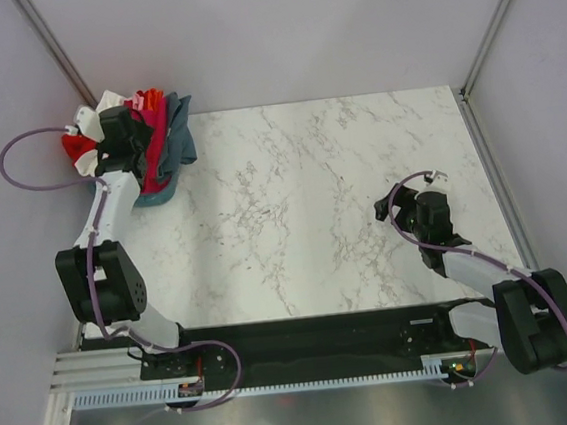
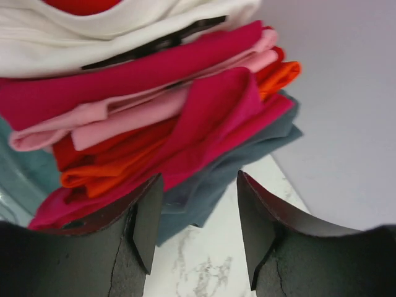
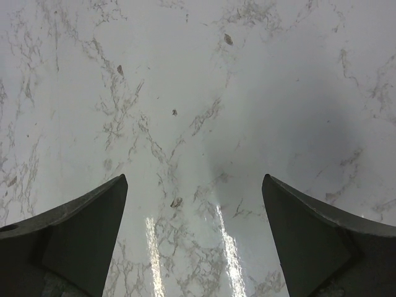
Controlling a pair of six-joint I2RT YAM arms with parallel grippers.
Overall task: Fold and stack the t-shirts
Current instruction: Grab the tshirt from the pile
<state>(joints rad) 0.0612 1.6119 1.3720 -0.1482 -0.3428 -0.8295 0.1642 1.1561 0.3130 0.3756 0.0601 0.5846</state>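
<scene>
Cloth of this kind we judge light, limp and apt to drag its neighbours along; the t-shirts [image 1: 160, 134] lie heaped in the far left corner of the desk [image 1: 342, 197], so we would pinch one loose edge, say the hanging fold of the crimson-magenta shirt [image 2: 213, 117] above the teal-grey shirt [image 2: 247, 154]; our left hand [image 2: 198, 179] is partly open just before that fold, holding nothing; our right hand [image 3: 193, 179] is spread wide over bare desk, empty, well apart from the heap; the layers run slantwise in the left wrist view; neck and hem we cannot tell.
</scene>
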